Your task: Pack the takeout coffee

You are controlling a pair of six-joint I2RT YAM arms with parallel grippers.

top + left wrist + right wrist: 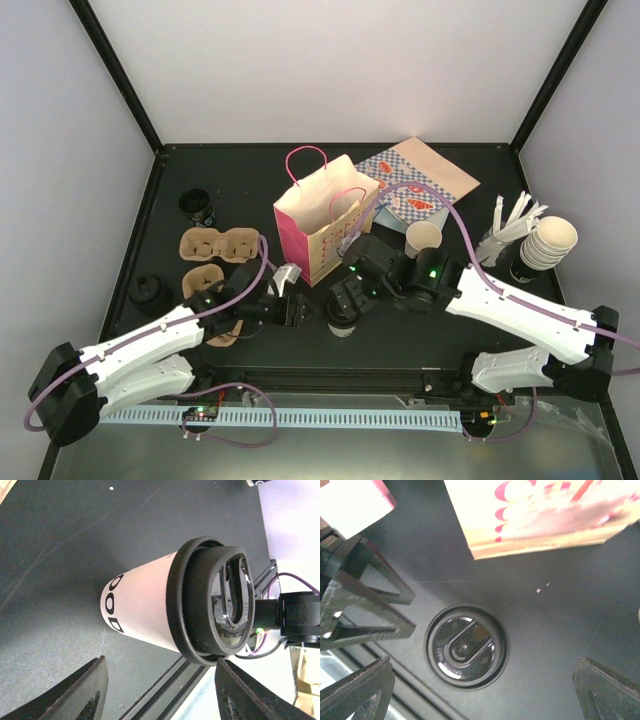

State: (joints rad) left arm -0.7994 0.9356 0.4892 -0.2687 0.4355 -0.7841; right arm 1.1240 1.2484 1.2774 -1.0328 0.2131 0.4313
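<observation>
We see the lidded coffee cup point(142, 612) upright on the worktop point(50, 555) before the pink bag point(320, 215), with left fingers point(90, 692) and right fingers point(360, 690) open and clear of it; an uneven pinch could tip it.

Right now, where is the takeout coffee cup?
In the top view, the coffee cup stands upright just in front of the pink bag, with the left gripper beside it and the right gripper above it.

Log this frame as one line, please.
takeout coffee: lidded, upright on table, ungripped | left gripper: open, facing it | right gripper: open, above lid | pink bag: upright, just beyond
</observation>
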